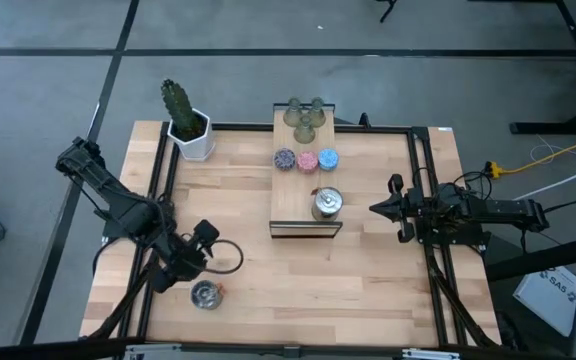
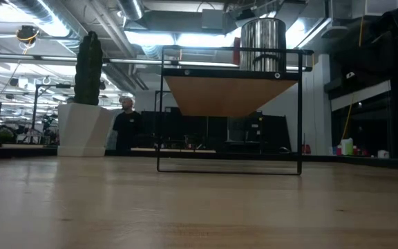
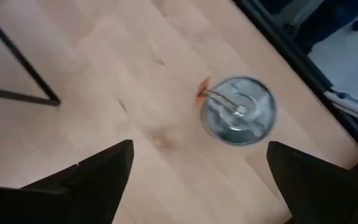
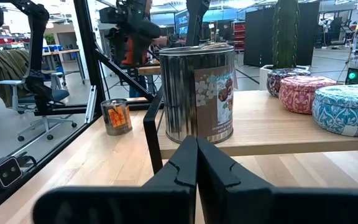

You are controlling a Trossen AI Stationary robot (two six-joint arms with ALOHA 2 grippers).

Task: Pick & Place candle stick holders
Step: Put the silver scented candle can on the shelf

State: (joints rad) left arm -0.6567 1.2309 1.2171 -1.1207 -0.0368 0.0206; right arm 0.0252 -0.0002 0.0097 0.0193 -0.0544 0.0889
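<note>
High view shows the left gripper (image 1: 204,262) near the front left part of the table (image 1: 368,290), its fingers spread wide with nothing between them. Just in front of it one shiny silver candle holder (image 1: 206,295) stands alone on the wood, apart from the fingers. It stands upright, with its axis vertical and its open mouth turned up to the ceiling. In the left wrist view this same holder (image 3: 238,110) appears as a round rim with a small orange label at one side, and the two dark fingers (image 3: 98,180) stay well apart on both sides of the picture.

The long wooden board (image 1: 306,200) lies on its black frame in the middle of the table, with its long axis running from the far edge toward the front. On its far end stand three olive-green holders (image 1: 305,117), behind a row of three low round ones: purple (image 1: 284,159), pink (image 1: 307,160) and blue (image 1: 328,157). The second silver holder (image 1: 326,203) stands upright on the near part of the board. The olive ones seem upright too, but from above I am not sure.

The right gripper (image 1: 376,209) waits at the right side of the board, its fingers pressed together and empty. A cactus in a white pot (image 1: 190,125) stands at the far left corner.
</note>
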